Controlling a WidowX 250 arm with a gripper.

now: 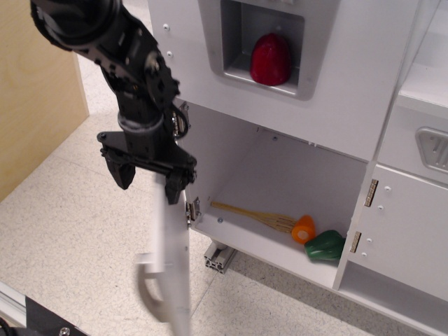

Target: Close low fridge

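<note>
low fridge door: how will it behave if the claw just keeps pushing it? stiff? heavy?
The low fridge door looks like a rigid flat panel, so it should swing as one piece without flexing. It pivots on a silver hinge, so it will likely follow an arc. Its motion blur suggests it moves freely and is fairly light. The claw straddles its top edge.
</note>
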